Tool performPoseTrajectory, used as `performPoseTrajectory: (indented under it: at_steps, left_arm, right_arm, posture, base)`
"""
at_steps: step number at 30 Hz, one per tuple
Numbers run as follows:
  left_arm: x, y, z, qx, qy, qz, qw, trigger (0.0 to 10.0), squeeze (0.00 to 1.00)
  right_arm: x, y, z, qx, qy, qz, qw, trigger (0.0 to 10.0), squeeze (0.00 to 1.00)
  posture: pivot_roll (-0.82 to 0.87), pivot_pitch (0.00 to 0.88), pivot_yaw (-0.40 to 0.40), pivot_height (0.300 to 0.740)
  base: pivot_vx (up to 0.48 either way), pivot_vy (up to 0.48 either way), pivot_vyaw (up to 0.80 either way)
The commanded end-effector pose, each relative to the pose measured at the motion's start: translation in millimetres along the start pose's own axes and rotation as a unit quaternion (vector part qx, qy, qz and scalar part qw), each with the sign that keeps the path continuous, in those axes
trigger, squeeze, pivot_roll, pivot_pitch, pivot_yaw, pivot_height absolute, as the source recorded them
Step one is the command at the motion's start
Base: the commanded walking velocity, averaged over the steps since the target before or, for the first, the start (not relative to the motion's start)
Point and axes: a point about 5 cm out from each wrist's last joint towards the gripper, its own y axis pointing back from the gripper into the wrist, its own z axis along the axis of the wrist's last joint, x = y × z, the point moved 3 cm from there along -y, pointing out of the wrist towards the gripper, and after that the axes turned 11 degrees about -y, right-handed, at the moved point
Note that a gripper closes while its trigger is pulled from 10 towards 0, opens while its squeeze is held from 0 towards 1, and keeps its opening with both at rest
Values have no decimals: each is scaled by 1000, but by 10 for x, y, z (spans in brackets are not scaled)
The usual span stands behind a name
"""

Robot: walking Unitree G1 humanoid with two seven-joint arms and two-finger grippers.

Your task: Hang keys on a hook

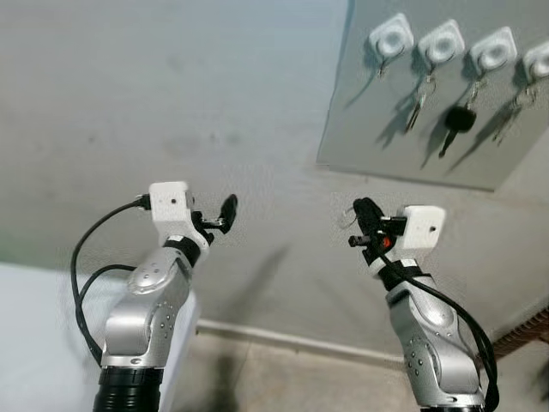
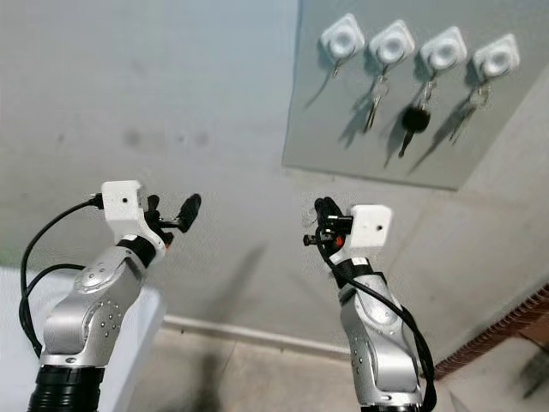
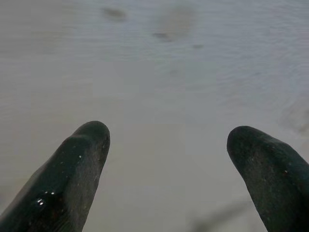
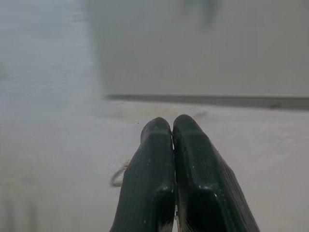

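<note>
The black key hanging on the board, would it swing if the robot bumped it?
Probably yes. The black key dangles loosely from one white hook, so it likely swings. It looks small and light, and a hard knock might slip it off.

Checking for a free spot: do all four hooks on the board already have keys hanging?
No, the leftmost hook looks bare, while the other three carry keys.
</note>
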Motion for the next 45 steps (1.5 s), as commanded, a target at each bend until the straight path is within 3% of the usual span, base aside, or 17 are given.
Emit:
performPoseTrajectory:
  at_steps: [1,13,19,33,45]
  left_arm:
    - [-19,13,-15,6,-8,1,1000,10000,0]
    - [-37,5,69,-8,-49,-17,999,10000,0]
    - [-119,-30,160,-22,-77,-42,996,10000,0]
    - [-514,-27,392,-73,-121,-149,979,10000,0]
    - [-609,-56,777,-130,-138,-178,965,10000,0]
  right_arm:
    - [-50,18,35,-5,2,-10,1000,10000,0]
    - [-64,1,21,7,11,-4,1000,10000,0]
    - [-41,-66,87,0,20,13,1000,10000,0]
    - [131,-441,479,-54,45,76,995,10000,0]
    - [346,-690,814,-104,43,126,986,10000,0]
  posture:
    - [28,0,-6,702]
    - [30,0,-10,702]
    - [29,0,-10,702]
    - [30,11,-10,702]
    - [35,18,-9,702]
  base:
    - [0,0,0]
    - [0,0,0]
    - [0,0,0]
    - [0,0,0]
    - [0,0,0]
